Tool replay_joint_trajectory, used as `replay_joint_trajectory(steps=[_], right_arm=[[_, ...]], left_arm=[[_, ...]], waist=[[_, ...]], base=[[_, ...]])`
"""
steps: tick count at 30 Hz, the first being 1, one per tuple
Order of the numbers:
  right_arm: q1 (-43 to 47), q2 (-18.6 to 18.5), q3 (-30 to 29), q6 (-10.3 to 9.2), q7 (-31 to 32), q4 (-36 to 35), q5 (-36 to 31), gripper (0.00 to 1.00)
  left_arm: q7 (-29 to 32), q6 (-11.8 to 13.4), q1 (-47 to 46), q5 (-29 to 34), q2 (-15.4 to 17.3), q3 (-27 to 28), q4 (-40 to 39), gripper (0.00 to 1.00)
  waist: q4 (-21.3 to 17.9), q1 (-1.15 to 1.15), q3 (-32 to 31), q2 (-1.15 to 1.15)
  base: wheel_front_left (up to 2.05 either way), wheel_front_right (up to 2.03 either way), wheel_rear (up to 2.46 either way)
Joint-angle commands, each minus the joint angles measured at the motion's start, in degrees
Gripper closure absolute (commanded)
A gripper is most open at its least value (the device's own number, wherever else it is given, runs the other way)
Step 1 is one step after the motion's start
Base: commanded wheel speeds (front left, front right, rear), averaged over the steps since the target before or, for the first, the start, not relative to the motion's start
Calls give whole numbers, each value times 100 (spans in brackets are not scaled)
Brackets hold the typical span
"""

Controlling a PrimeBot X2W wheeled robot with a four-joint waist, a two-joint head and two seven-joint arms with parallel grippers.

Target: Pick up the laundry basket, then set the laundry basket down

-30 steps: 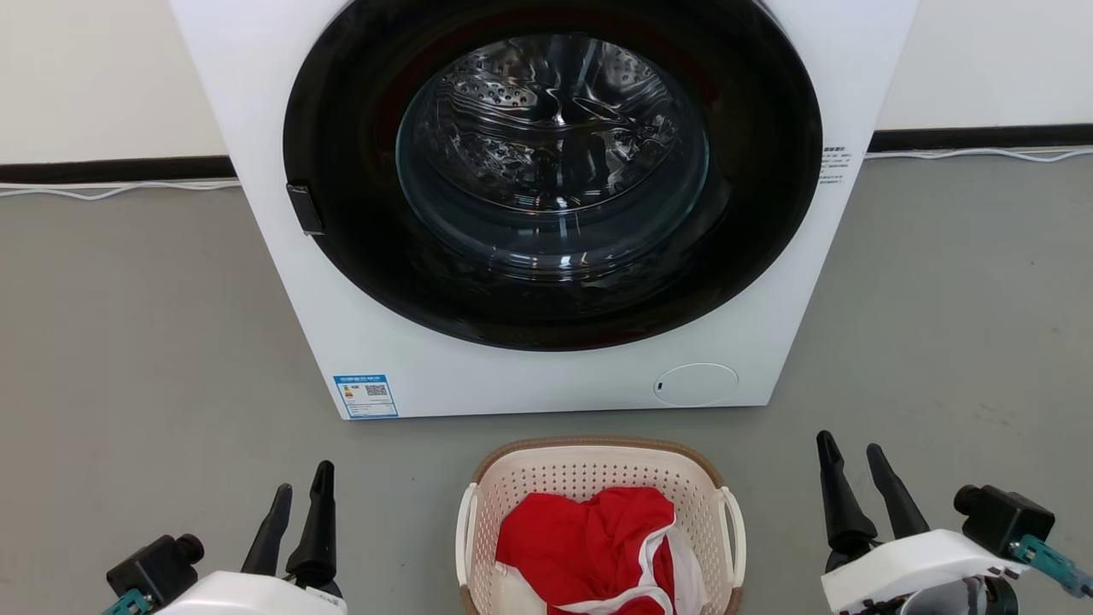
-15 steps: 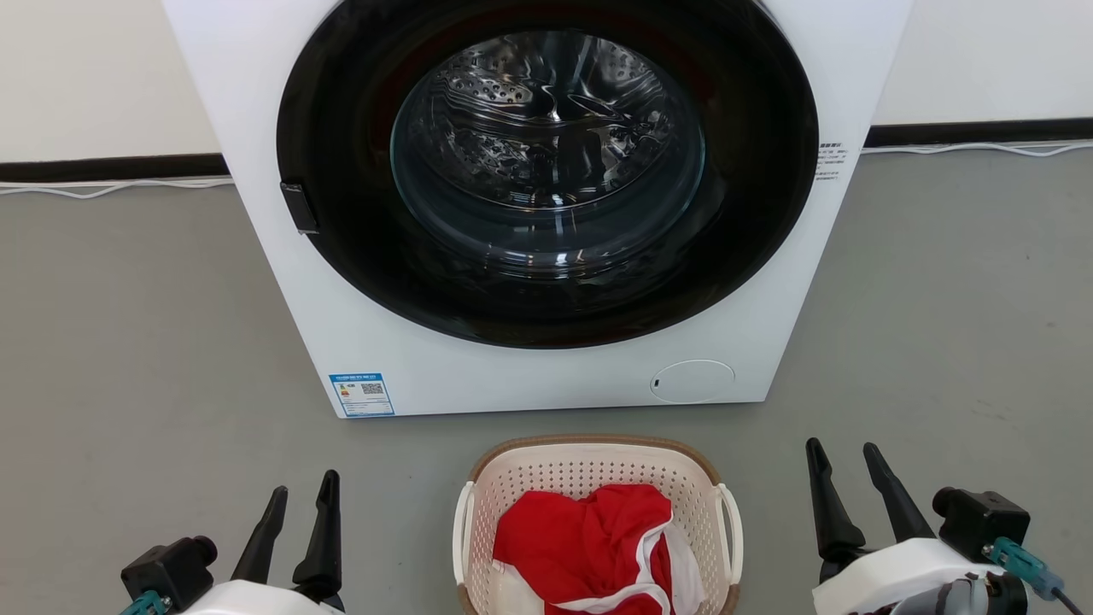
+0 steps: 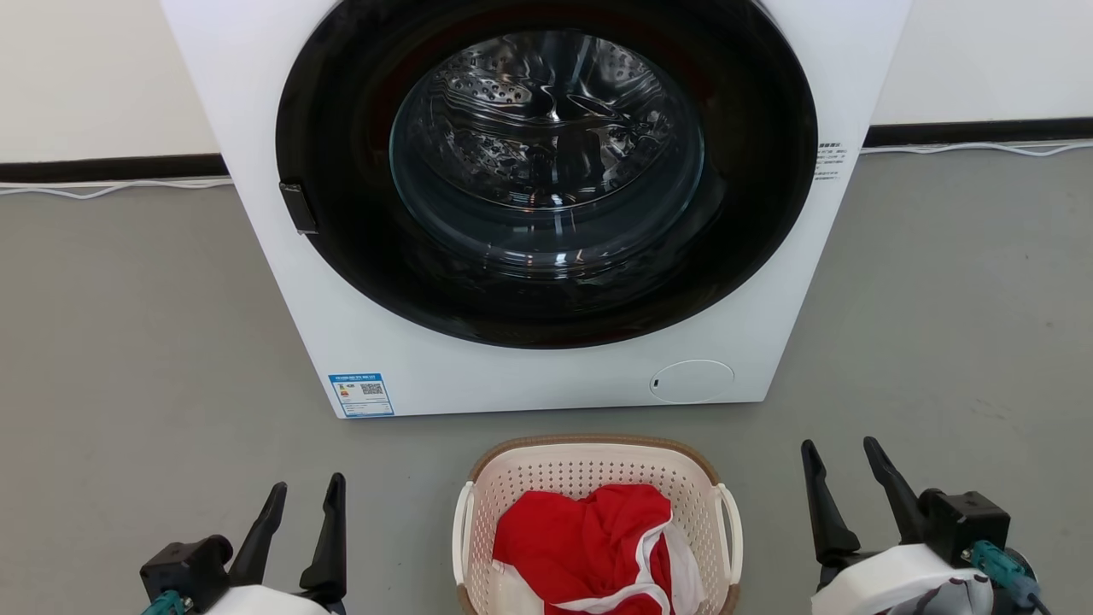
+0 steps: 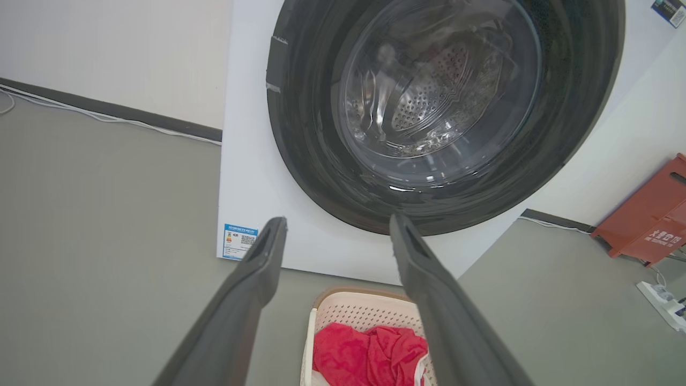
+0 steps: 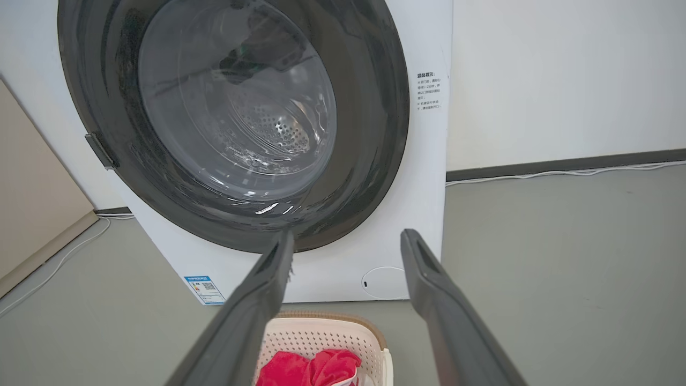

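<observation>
The laundry basket (image 3: 589,470), cream-white and perforated with a brown rim and white loop handles, stands on the grey floor at the bottom centre of the head view, holding red and white cloth (image 3: 589,542). My left gripper (image 3: 306,491) is open, well to the basket's left, with nothing between its fingers. My right gripper (image 3: 839,453) is open and empty too, well to the basket's right. In the left wrist view the basket (image 4: 359,313) sits below my open left gripper (image 4: 339,224). The right wrist view has the basket (image 5: 321,335) low between the open right gripper's (image 5: 347,238) fingers.
A white front-loading washing machine (image 3: 529,376) with a dark round door stands just behind the basket. White cables (image 3: 111,188) run along the wall's dark skirting. A red box (image 4: 651,220) and a power strip (image 4: 664,303) lie on the floor to the machine's right.
Both grippers have turned slightly, almost in place. The basket has stayed where it was.
</observation>
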Motion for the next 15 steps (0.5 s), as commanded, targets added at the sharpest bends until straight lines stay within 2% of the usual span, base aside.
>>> replay_joint_trajectory(steps=[1, 15], right_arm=[[-212, -50, 92, 36, -149, -120, -266, 0], [-293, -52, 70, 41, -368, -15, -1208, 0]], left_arm=[[-102, -27, -42, 230, 84, 127, -175, 0], [-321, -32, -11, 1033, 144, 151, -180, 0]], waist=[[5, 0, 1, 0], [-10, 0, 31, 0]], base=[[0, 0, 0], [0, 0, 0]])
